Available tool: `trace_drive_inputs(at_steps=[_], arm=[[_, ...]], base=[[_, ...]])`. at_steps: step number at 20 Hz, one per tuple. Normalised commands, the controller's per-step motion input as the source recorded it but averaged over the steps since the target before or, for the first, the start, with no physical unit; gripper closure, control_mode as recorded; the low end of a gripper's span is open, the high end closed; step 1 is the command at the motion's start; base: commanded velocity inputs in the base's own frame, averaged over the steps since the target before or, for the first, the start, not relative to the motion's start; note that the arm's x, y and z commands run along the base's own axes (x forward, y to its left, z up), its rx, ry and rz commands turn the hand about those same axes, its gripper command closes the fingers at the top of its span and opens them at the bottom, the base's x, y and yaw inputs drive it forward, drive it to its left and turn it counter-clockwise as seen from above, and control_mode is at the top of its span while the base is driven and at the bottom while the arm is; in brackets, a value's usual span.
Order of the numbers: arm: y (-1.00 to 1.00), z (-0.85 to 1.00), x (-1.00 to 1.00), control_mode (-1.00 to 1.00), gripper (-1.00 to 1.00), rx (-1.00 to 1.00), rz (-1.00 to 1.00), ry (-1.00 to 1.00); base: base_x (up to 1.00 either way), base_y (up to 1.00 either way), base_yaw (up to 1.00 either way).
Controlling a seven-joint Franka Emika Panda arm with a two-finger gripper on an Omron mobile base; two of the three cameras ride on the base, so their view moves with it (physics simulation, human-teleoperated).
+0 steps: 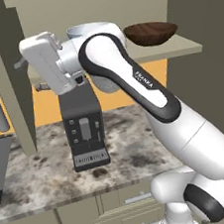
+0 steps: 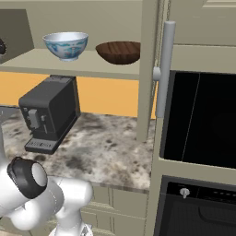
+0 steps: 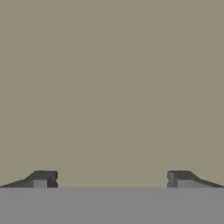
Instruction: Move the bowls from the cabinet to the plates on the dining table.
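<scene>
Here two bowls, white and brown, sit on the cabinet shelf; tool spread wide, empty.

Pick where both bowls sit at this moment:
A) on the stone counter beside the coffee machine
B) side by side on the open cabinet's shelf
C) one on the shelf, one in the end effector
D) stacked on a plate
B: the white-and-blue bowl and the brown wooden bowl stand apart, side by side, on the cabinet shelf, above the coffee machine.
</scene>
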Motion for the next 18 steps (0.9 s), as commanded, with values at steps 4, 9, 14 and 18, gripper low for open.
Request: trace_drive_inputs(at_steps=[4,9,14,18], arm=[[-0.24,0.00,-0.83,-1.00,-1.00,-0.07,-0.08,0.00],[-0.43,0.00,-0.73,-1.00,-1.00,-0.05,-0.08,0.00],[-0.67,0.00,-0.19,-1.00,-1.00,-0.08,-0.07,0.00],[-0.74,0.05,-0.05,-1.00,-1.00,-0.07,-0.08,0.01]], base=[[0.00,0.00,0.00],[0.00,0.00,0.00],[0.00,0.00,0.00],[0.00,0.00,0.00]])
